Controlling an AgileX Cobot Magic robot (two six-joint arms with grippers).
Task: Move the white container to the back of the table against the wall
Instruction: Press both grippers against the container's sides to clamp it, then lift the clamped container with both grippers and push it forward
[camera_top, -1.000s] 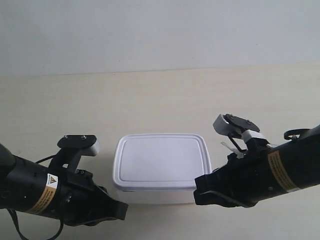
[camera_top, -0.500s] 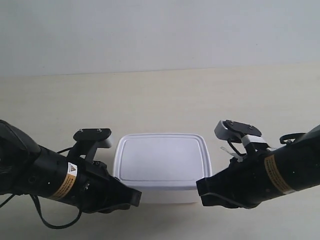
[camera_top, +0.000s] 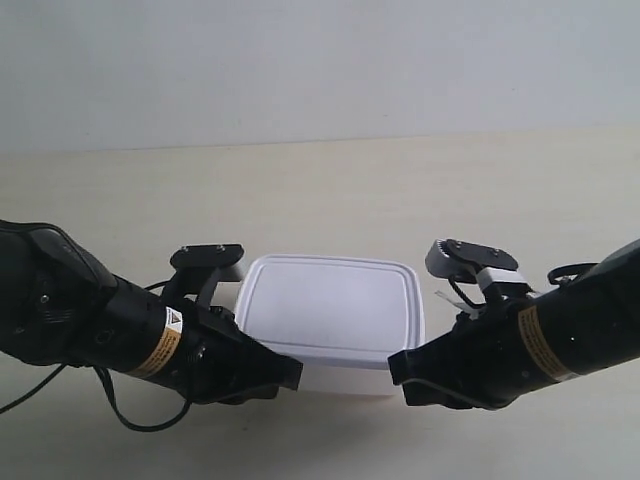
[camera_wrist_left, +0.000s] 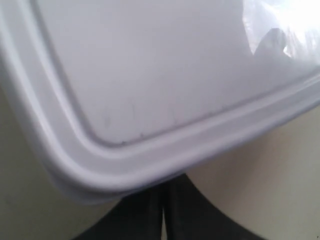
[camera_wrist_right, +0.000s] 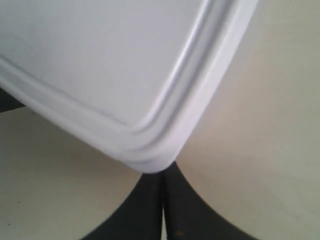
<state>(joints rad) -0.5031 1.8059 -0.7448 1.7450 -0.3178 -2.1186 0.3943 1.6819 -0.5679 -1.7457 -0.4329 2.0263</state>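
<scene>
white container (camera_top: 332, 312): lidded, between both arms, well apart from wall (camera_top: 320, 70), over desk (camera_top: 300, 195) | left gripper (camera_wrist_left: 163, 202): pressed together, tips hidden under container corner | right gripper (camera_wrist_right: 162, 187): same, at another corner

exterior cam: raised, looking down across the tabletop (camera_top: 330, 190) to the wall (camera_top: 320, 60), both my arms reaching in from the near edge | left wrist cam: very close, looking past my jaws at a corner of the white container (camera_wrist_left: 165, 75) | right wrist cam: equally close, another corner | shared: container lid, tabletop
</scene>
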